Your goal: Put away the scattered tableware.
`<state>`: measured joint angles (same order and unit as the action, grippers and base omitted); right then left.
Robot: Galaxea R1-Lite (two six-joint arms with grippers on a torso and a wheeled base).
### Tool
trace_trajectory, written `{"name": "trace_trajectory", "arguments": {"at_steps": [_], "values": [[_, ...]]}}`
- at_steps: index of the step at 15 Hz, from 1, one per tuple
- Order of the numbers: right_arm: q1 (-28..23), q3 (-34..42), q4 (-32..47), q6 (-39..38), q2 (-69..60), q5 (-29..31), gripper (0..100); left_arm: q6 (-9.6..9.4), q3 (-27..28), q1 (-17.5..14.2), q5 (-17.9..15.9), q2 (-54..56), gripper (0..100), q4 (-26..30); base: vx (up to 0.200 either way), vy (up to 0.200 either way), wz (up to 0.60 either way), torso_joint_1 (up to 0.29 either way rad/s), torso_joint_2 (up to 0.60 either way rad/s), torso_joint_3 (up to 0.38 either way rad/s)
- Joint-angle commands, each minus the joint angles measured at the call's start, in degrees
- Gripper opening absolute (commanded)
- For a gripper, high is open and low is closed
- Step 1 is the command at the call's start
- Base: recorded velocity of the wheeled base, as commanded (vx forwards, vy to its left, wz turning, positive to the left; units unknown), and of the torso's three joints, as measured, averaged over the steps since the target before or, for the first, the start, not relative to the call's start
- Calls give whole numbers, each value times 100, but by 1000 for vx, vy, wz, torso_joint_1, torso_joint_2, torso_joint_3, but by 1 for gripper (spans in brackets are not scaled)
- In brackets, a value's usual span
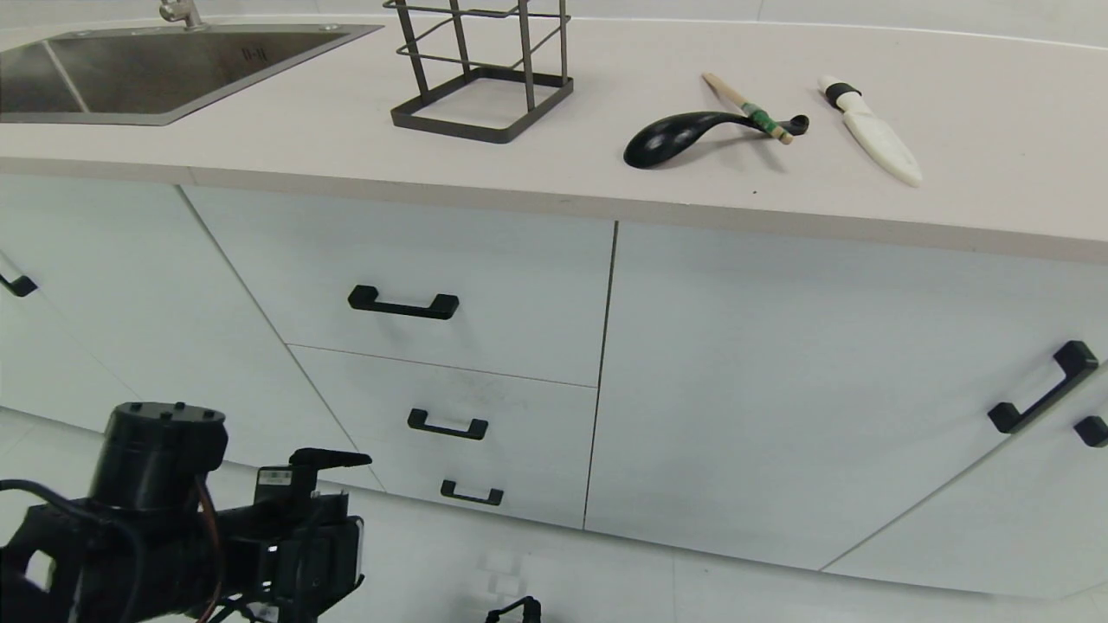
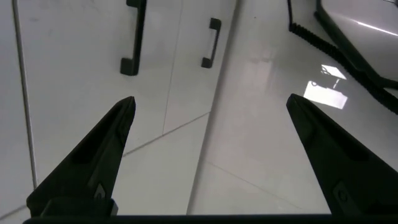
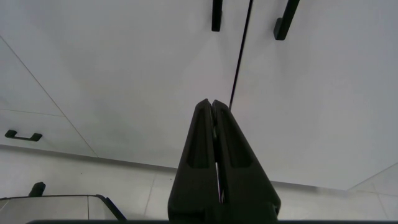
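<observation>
Left claw (image 2: 210, 107) spread wide, nothing between the fingers; low down, close over the pale floor (image 2: 267, 149), tips towards the white cupboard fronts; a little past the tips, two black handles (image 2: 132, 37) on those fronts. Right claw (image 3: 212, 104) pressed shut, empty; straight ahead of its tip, the seam (image 3: 241, 56) between two white doors (image 3: 124, 56), with one dark handle on either side of that seam farther on.

Tableware all high above the left claw and off to its right, up on the worktop (image 1: 995, 104): black spoon (image 1: 671, 138) the nearest piece, bowl towards the front edge; stick (image 1: 746, 106) with a green band laid across the spoon's handle, touching it; white knife (image 1: 870, 130) with a black band farther right again, near the stick yet apart from it. Wire rack (image 1: 480, 78) upright, above the left claw and slightly to its right, well apart from the spoon; sink (image 1: 164, 65) up and to the claw's left, past the rack.

Between the left claw and the tableware: the stack of drawers (image 1: 485, 285) with black pulls, then the overhanging front edge of the worktop.
</observation>
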<state>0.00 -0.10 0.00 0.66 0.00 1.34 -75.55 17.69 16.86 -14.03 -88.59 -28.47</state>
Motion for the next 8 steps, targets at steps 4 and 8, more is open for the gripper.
{"name": "trace_trajectory", "arguments": {"at_steps": [4, 8], "values": [[0, 1, 0, 4, 9, -2, 0, -30, 587, 28, -12, -1257, 100, -71, 0, 0, 0, 0, 0, 0], [0, 1, 0, 4, 9, 7, 0, -39, 912, 63, -12, -1539, 100, -71, 0, 0, 0, 0, 0, 0]]}}
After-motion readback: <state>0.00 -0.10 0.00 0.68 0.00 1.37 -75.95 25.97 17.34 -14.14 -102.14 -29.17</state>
